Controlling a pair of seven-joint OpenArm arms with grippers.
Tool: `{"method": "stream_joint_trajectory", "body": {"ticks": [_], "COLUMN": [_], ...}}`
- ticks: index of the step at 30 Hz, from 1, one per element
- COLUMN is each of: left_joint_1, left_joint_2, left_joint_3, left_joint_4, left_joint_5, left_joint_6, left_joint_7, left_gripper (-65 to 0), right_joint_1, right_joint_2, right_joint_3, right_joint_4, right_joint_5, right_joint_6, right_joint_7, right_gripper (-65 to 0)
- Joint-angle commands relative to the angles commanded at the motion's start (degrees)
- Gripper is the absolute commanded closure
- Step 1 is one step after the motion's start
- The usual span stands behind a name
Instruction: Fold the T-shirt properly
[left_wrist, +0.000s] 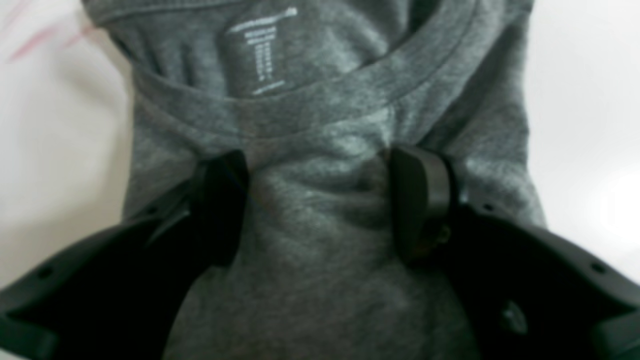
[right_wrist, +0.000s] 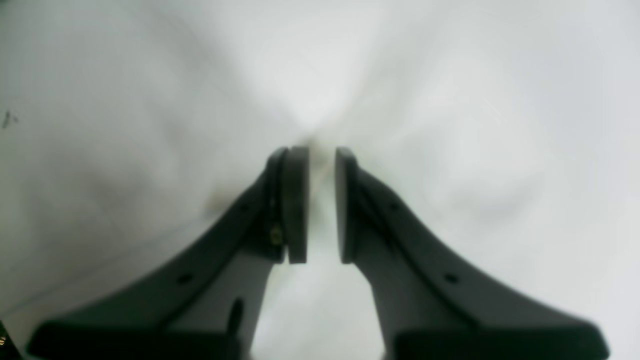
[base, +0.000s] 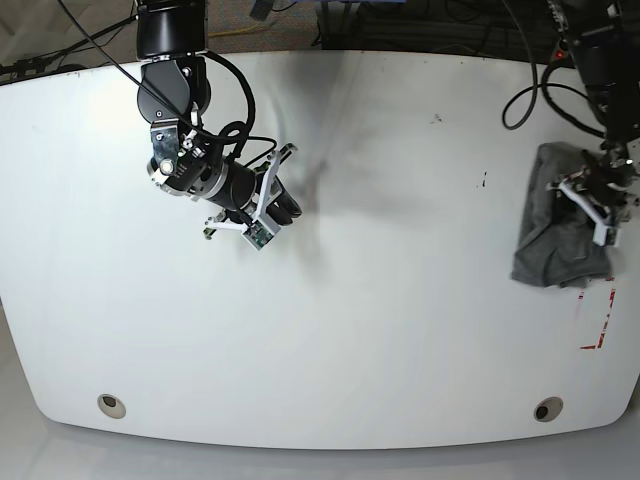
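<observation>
On the left of the base view, the black right end effector (right_wrist: 322, 205) is held over the left half of the white table (base: 300, 380), nearer the top edge than the bottom one. Its fingers are parted by only a narrow gap, with no cloth between them. If a two-handed lift or fold is needed, it is too far from the garment to help, and cloth raised by one side alone could sag, twist or swing askew. The small gap could also miss a thick hem unless it is widened first.

To the right, the heather-grey knit T-shirt (base: 562, 240) is gathered into a compact bundle close to the table's right edge, well apart from the bottom right corner. Its lower end looks uneven. It seems partly folded already; should it be pushed further right, part of it could be carried over that edge.

Over it, the black left end effector (left_wrist: 320, 200) is set with fingers wide apart, pressed into the soft cloth just below the collar (left_wrist: 310, 112). Nothing appears to be pinched. If it is closed here, several layers could be gathered at once and the front bunched, because creases are already drawn in between the fingers. If too shallow a bite is taken, only the top layer may be lifted and the fold beneath pulled open. Dragging while pressed down could skew the neckline.
</observation>
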Motion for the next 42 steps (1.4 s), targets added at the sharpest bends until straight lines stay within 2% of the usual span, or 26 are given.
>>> {"method": "stream_joint_trajectory", "body": {"ticks": [3,6,10,13,16,20,22,25,27,29,31,33,34,38,42], "left_joint_1": [1.49,1.85,1.85,2.2,4.48,4.84,4.57,4.57,5.01,6.68,8.09,10.11,12.04,20.13,28.92], "left_joint_2": [-5.71,-7.82,-7.91,-7.47,-3.87,3.16,5.71,9.49,12.66,15.3,17.32,20.22,22.07,26.99,29.89], "left_joint_3": [-1.05,-2.11,-4.13,-4.48,-5.01,-6.86,-5.27,-0.53,4.22,8.18,11.6,14.86,15.74,16.53,16.53], "left_joint_4": [-3.43,-4.22,0.0,7.56,17.32,27.25,29.36,33.58,34.64,33.05,31.38,30.24,30.33,35.16,39.74], "left_joint_5": [-0.44,-0.44,-0.44,-0.44,-0.62,-0.44,-0.44,-0.44,-0.26,0.62,3.34,6.68,8.35,10.73,10.64], "left_joint_6": [-2.64,-3.87,-5.71,-6.07,-5.45,-1.14,1.14,6.07,10.81,15.47,19.69,23.74,25.23,25.85,25.85], "left_joint_7": [-3.69,-5.98,-6.07,-6.07,-6.77,-7.3,-7.38,-8.18,-13.19,-19.16,-24.79,-30.07,-32.44,-33.49,-33.49], "left_gripper": [-40.8,-40.8,-40.8,-40.7,-40.7,-40.7,-40.7,-40.7,-40.7,-40.7,-40.7,-40.7,-40.7,-40.7,-40.7], "right_joint_1": [-1.05,-1.93,-2.29,-2.55,-3.25,-3.78,-3.78,-3.6,-3.34,-3.43,-4.13,-5.63,-6.59,-11.69,-16.88], "right_joint_2": [0.0,0.0,0.0,1.32,3.78,6.42,6.68,7.91,8.18,8.09,8.09,8.18,8.18,8.18,8.0], "right_joint_3": [0.0,0.0,0.0,0.0,0.18,5.54,8.35,10.73,12.13,14.07,15.38,16.7,17.41,20.75,23.12], "right_joint_4": [1.41,1.93,1.76,1.76,1.67,-2.02,-4.84,-10.81,-16.18,-19.34,-21.19,-22.42,-22.42,-21.8,-21.1], "right_joint_5": [0.0,-0.09,-0.09,-0.18,-0.18,-0.18,-0.53,-5.8,-9.58,-11.52,-12.31,-12.04,-12.13,-11.96,-9.85], "right_joint_6": [0.0,0.0,0.0,0.0,0.0,0.0,0.0,-0.22,-2.42,-3.82,-5.14,-6.73,-6.99,-7.34,-7.34], "right_joint_7": [0.0,0.09,0.53,3.52,7.82,17.23,22.68,32.44,40.44,47.21,51.43,53.8,54.86,57.05,57.67], "right_gripper": [-7.9,-7.9,-7.9,-7.9,-7.9,-7.9,-7.9,-7.9,-7.9,-7.9,-7.9,-7.9,-7.9,-7.9,-7.9]}}
